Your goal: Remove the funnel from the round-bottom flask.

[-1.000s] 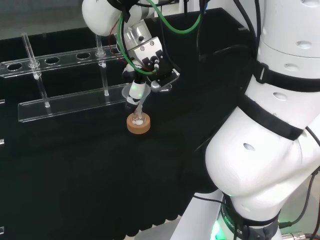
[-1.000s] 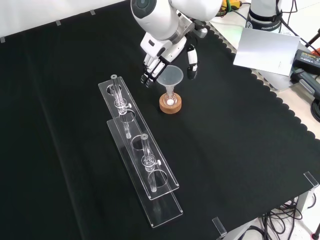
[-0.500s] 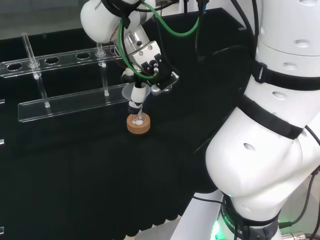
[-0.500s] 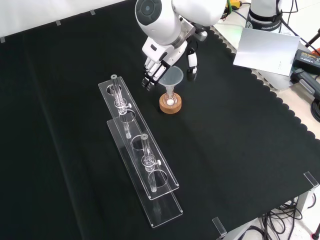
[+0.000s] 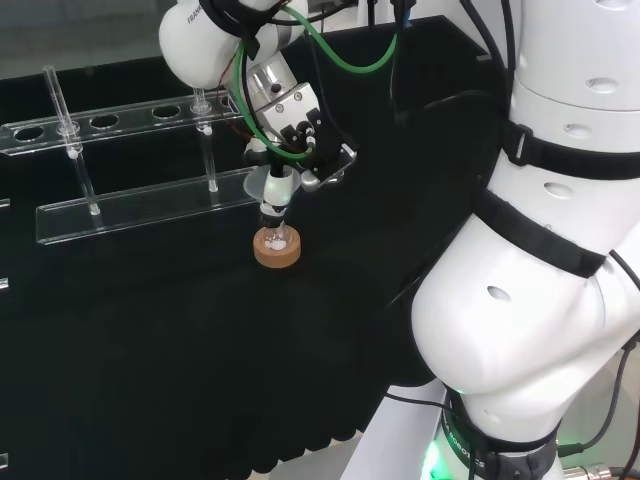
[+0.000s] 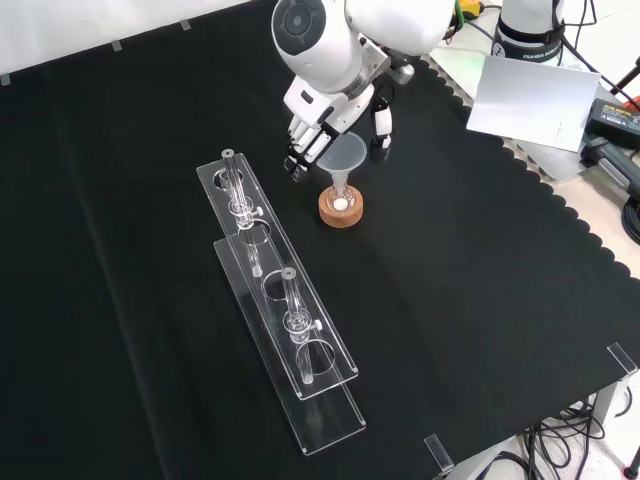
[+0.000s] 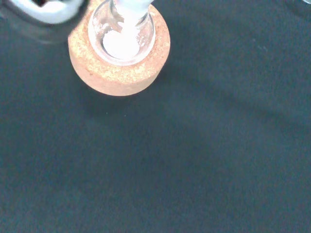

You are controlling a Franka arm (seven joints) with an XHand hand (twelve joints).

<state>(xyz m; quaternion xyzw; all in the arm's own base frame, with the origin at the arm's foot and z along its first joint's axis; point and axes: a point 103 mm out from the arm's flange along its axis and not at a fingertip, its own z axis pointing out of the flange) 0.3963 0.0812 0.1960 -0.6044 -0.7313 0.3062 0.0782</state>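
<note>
funnel point(image 6: 343, 157): clear, wide cone up, stem down in flask neck, upright; sits mid-cloth in front view, just right of rack area.
flask point(image 7: 122, 34): small clear round-bottom, upright on cork ring point(image 7: 119, 63); white stuff at bottom.
cork ring: tan, flat on black cloth, w/ flask seated in its centre.

Glossy white rounded arm links point(image 5: 520, 300) carry black bands; green and black cables point(image 5: 345, 50) loop above the black-and-white hand point(image 6: 330, 115).
</note>
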